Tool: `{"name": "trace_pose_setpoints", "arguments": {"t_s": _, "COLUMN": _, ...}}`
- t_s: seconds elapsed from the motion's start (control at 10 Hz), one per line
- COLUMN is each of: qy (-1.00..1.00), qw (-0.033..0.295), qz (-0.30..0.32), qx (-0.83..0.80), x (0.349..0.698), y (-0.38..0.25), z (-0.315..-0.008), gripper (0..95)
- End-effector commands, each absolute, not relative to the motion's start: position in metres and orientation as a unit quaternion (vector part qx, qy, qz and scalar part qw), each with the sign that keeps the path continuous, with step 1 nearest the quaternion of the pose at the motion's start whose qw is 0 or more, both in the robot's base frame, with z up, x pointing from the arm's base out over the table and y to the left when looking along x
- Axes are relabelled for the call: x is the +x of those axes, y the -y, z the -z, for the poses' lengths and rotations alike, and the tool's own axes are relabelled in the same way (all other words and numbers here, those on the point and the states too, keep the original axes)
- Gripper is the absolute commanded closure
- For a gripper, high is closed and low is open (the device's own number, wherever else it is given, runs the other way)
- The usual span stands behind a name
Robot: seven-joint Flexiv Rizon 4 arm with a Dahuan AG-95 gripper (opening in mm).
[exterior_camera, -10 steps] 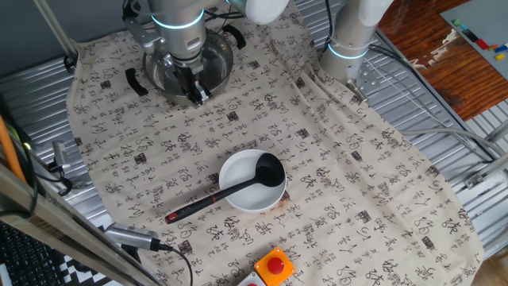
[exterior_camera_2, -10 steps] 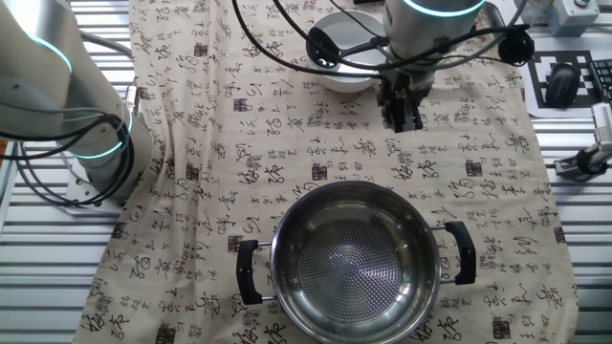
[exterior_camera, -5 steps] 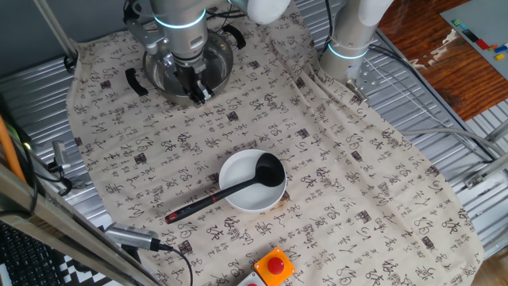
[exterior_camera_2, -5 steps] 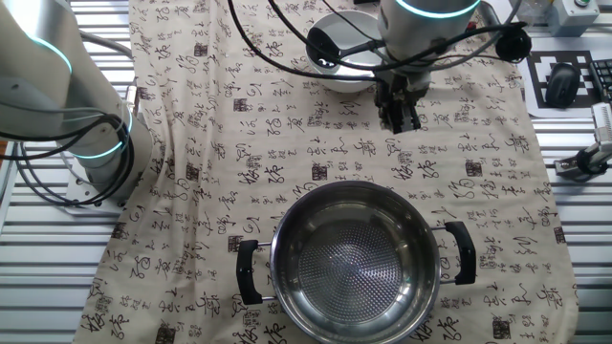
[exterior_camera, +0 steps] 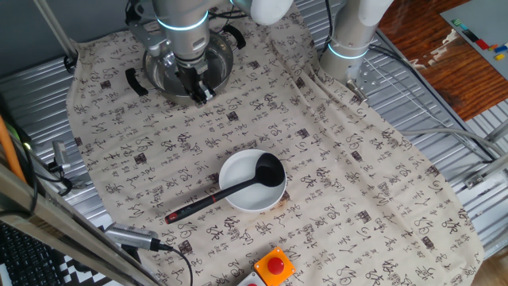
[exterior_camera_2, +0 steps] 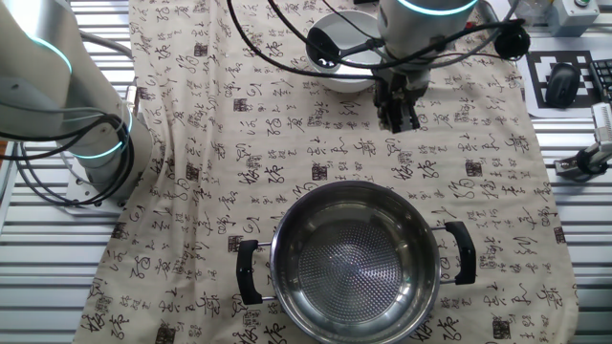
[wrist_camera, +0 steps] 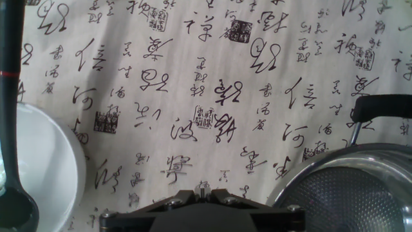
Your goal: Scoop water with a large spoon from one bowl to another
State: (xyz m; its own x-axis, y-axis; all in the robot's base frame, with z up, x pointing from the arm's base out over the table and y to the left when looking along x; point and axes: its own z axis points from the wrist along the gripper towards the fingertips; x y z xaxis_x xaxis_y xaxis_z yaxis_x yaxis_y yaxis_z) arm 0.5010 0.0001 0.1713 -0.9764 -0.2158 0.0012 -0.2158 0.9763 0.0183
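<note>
A surface is covered by a beige cloth printed with black calligraphy and creased in places. On it sits a round, shiny steel bowl with two black side handles; its inside shows a fine dotted texture and looks empty. Well apart from it sits a smaller plain white bowl, smooth and glossy. A black ladle lies in the white bowl, its deep round cup inside and its long thin red-tipped handle slanting out over the rim onto the cloth. Whether the white bowl holds water is hard to tell. The pincer hangs over the cloth between the two bowls, holding nothing, its fingers close together.
</note>
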Motion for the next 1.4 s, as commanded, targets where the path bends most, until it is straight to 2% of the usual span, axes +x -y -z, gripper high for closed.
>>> {"name": "trace_pose_setpoints", "arguments": {"t_s": 0.1, "qy": 0.994, "qw": 0.012, "qz": 0.012, "qx": 0.104, "x": 0.526, "y": -0.003, "z": -0.176, "gripper": 95.0}}
{"name": "trace_pose_setpoints", "arguments": {"t_s": 0.3, "qy": 0.994, "qw": 0.019, "qz": 0.011, "qx": 0.105, "x": 0.547, "y": -0.005, "z": -0.175, "gripper": 95.0}}
{"name": "trace_pose_setpoints", "arguments": {"t_s": 0.5, "qy": 0.993, "qw": 0.02, "qz": 0.011, "qx": 0.114, "x": 0.552, "y": -0.005, "z": -0.171, "gripper": 95.0}}
{"name": "trace_pose_setpoints", "arguments": {"t_s": 1.4, "qy": 0.982, "qw": 0.016, "qz": 0.019, "qx": 0.188, "x": 0.549, "y": -0.002, "z": -0.169, "gripper": 95.0}}
